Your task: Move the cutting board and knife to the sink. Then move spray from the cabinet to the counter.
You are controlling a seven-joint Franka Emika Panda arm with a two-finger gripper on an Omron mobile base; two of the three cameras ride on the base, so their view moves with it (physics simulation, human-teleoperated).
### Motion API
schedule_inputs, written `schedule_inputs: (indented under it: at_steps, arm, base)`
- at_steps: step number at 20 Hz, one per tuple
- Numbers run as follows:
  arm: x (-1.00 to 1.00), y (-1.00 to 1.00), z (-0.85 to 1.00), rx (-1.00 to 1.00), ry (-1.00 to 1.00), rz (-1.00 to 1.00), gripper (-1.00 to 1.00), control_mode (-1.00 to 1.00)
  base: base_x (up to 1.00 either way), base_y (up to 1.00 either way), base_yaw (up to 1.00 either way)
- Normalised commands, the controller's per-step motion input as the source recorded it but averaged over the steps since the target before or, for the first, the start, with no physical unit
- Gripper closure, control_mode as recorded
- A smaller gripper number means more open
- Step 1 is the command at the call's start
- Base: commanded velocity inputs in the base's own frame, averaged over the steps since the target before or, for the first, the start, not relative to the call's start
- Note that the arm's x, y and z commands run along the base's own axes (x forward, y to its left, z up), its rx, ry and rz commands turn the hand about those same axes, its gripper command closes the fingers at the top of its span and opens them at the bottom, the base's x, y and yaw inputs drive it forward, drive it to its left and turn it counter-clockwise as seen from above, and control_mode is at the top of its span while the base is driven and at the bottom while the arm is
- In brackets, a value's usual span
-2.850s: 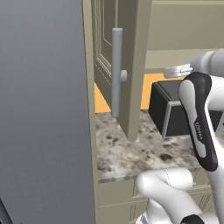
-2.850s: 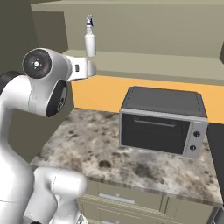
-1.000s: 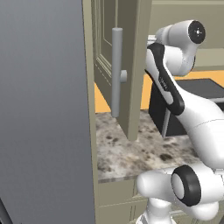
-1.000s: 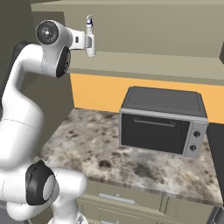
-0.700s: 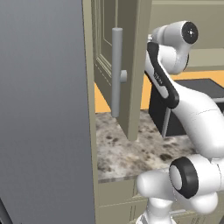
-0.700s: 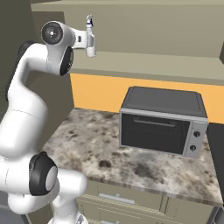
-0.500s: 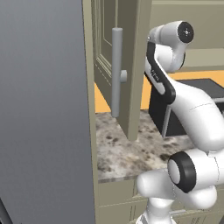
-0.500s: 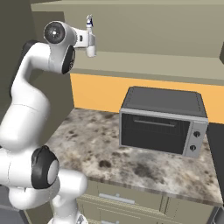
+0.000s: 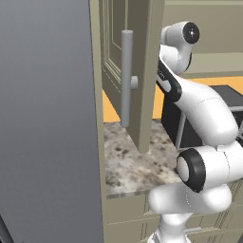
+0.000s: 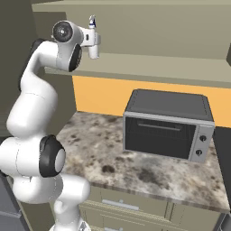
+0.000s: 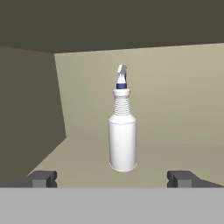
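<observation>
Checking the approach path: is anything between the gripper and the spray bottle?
Nothing: hand view shows bare shelf between the open gripper and the spray bottle.

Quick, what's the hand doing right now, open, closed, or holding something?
Hand: open, holding nothing; the spray stands upright on the cabinet shelf, ahead between the fingertips.

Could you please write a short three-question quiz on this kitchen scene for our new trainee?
1. True or false: the gripper is shut on the spray.
2. Where does the spray stand? A) on the counter B) on the shelf in the cabinet C) on the toaster oven
3. Fill in: the cabinet's door stands ____.

Key:
1. False; the jaws are open, with a fingertip to each side of the upright bottle, short of it.
2. B
3. open
</observation>
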Motion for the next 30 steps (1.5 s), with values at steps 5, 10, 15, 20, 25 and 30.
schedule_inputs:
  at_steps: [5, 10, 15, 20, 25, 30]
  arm:
    - [0.38, 0.03, 0.01, 0.0, 0.0, 0.0, -1.0, -1.0]
    - [0.34, 0.0, 0.04, -0.01, 0.0, 0.0, -1.0, -1.0]
    - [0.31, 0.0, 0.02, -0.01, 0.0, 0.0, -1.0, -1.0]
    - [0.29, 0.0, 0.01, -0.01, 0.0, 0.0, -1.0, -1.0]
    - [0.22, 0.0, 0.0, 0.0, 0.0, 0.0, -1.0, -1.0]
    - [0.22, 0.01, 0.0, 0.0, 0.0, 0.0, -1.0, -1.0]
  base:
    - [0.0, 0.0, 0.0]
    - [0.0, 0.0, 0.0]
    - [0.0, 0.0, 0.0]
    - [0.0, 0.0, 0.0]
    - [0.0, 0.0, 0.0]
    - [0.0, 0.0, 0.0]
